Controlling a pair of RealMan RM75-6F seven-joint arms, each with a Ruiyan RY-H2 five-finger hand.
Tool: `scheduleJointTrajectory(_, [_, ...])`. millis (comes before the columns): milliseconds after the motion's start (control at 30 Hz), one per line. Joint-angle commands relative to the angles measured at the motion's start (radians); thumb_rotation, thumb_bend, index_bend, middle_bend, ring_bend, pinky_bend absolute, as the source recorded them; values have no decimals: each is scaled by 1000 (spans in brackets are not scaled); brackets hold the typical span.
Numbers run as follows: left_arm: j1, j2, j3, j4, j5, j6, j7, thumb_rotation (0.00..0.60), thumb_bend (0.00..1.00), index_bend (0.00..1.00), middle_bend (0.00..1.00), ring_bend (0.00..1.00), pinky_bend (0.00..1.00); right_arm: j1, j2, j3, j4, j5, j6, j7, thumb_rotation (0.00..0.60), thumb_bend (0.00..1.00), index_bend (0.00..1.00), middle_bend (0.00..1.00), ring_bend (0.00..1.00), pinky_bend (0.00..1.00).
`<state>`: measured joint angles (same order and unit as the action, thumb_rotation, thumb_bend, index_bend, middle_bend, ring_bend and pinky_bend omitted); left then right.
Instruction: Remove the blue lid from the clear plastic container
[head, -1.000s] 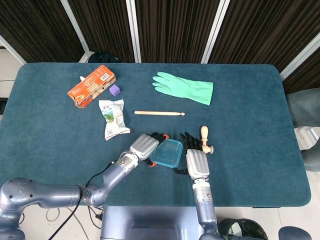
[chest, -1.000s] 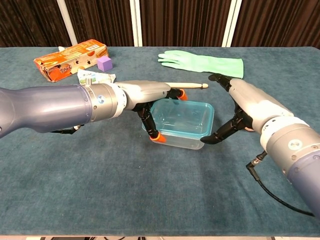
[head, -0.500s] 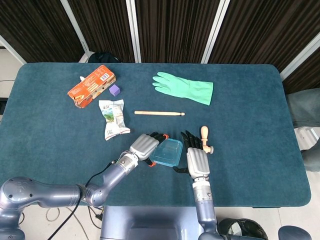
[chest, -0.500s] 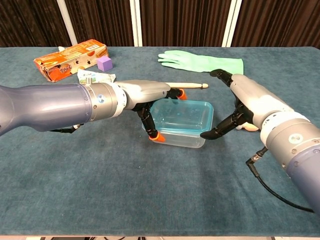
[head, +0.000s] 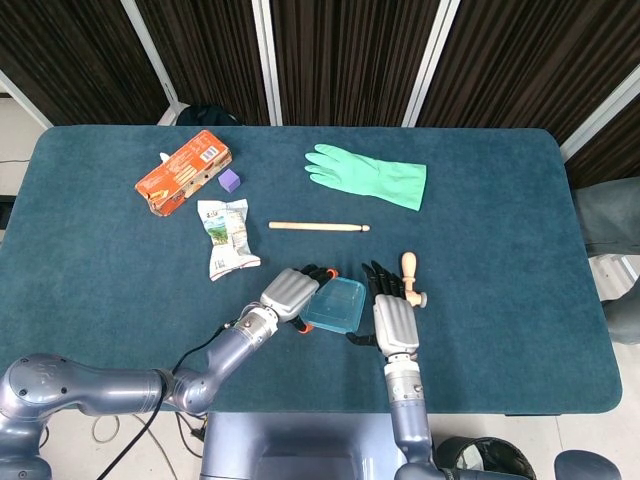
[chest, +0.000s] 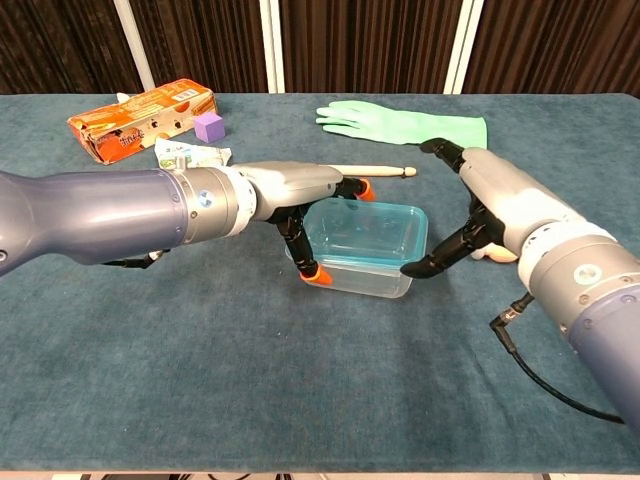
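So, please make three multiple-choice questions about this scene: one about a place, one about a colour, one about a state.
1. Where does the purple cube lie?
A. beside the orange box
B. on the glove
C. inside the container

2. What colour is the glove?
A. yellow
B. green
C. red

3. Is the lid off the container?
A. yes, it lies on the table
B. yes, the right hand holds it up
C. no, it is on the container

Answers:
1. A: the cube sits right next to the box at the far left of the table.
2. B: it is mint green in both views.
3. C: the lid sits on the container, with the left hand at its left end and the right hand at its right end.
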<state>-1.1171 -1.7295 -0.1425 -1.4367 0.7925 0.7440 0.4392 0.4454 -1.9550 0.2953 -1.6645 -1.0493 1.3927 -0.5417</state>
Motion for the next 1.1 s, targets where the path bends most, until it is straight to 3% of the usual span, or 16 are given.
scheduleJointTrajectory(33, [-1,6,-3,-6,5,-8,-8,600,221,187,243,197,358,1,-6,-6,12,-4,0,5,600,121,0,0,0,0])
scheduleJointTrajectory(467, [-1,22,-7,-14,10,-36,-54,600,221,182,243,199,365,1,-25,-16,58,-66,13,77,600,121,0,0,0,0])
scheduleJointTrajectory(1100, [-13,26,7,-10,14,-37,-53,600,218,174,234,198,358,14,-56,54,31,-17,27,67,600,121,0,0,0,0])
